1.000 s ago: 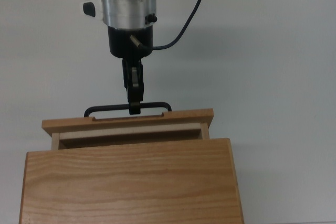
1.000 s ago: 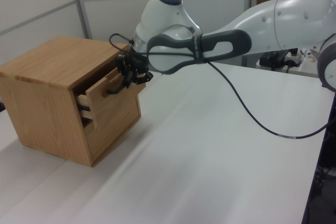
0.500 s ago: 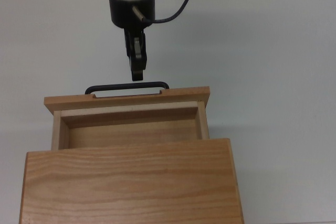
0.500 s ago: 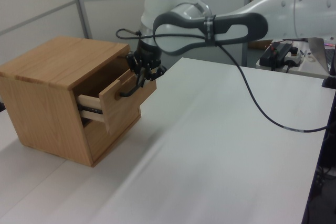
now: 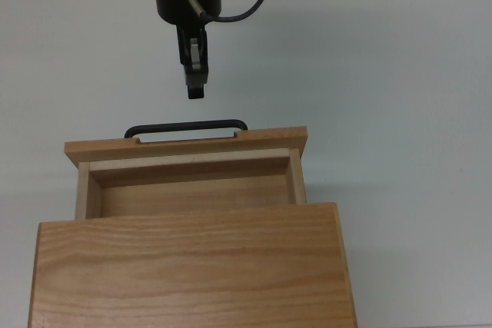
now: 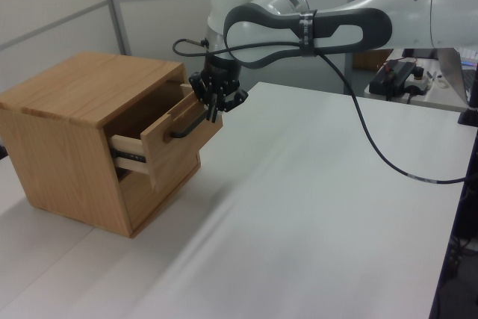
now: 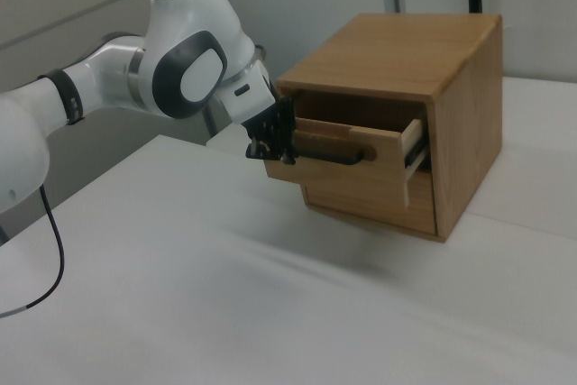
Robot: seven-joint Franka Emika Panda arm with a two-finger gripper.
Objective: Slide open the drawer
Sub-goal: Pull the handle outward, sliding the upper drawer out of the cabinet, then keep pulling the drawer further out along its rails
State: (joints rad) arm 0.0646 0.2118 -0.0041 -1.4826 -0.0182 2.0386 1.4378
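The drawer is a light wood tray with a wider front panel, and it stands pulled partway out of the cabinet. Its inside shows empty in the top view. A thin black bar handle runs along the front panel. My gripper hangs a short way in front of the handle, clear of it, nearly closed and holding nothing. In the left view the gripper is just above the drawer front. In the right view the gripper sits beside the left end of the handle.
The cabinet stands on a white table that stretches wide on all sides. A black cable trails from the arm over the table in the left view. Wall panels stand behind the cabinet.
Earlier my gripper held the handle with the drawer less far out. It pulled the drawer out, let go, and has since backed away from the handle.
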